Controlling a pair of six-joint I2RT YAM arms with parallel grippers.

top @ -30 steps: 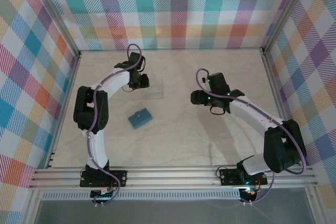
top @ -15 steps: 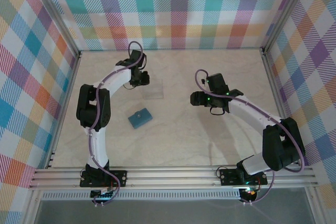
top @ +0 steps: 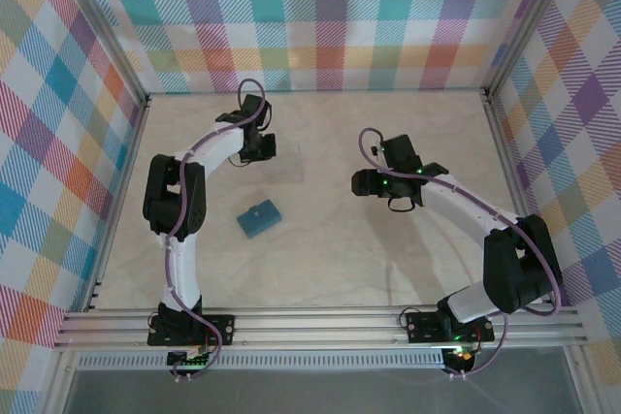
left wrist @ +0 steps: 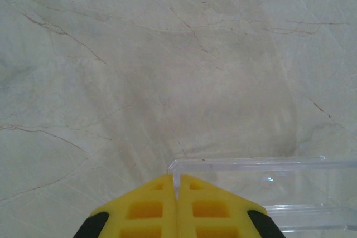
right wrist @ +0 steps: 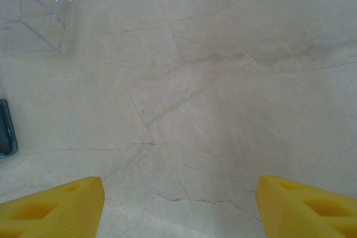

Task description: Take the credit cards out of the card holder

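I have the card holder (top: 259, 218) lying flat and folded shut on the marble-look table (top: 340, 269), left of centre. Its long axis runs on a slant, from near-left up to far-right. I take it the credit cards are tucked inside it.

The left gripper (left wrist: 177, 211) is fully closed, its yellow fingers pressed together with the thin edge of a clear plastic box between them. It sits out beyond the holder, so from that hand the holder lies almost straight back toward the arm bases, with bare table between them. The right gripper (right wrist: 180, 193) has its jaws spread wide and empty. From it the holder is off to the left and a little nearer the bases, and its wrist camera catches a sliver of the teal edge at the left border.

I judge the left hand the nearer of the two. It would have to open its jaws before it could grip anything else.

The clear plastic box reaches out from between the left fingertips, to their right. It sits far side of the holder, not on the line back to it. I see no other objects near the holder.
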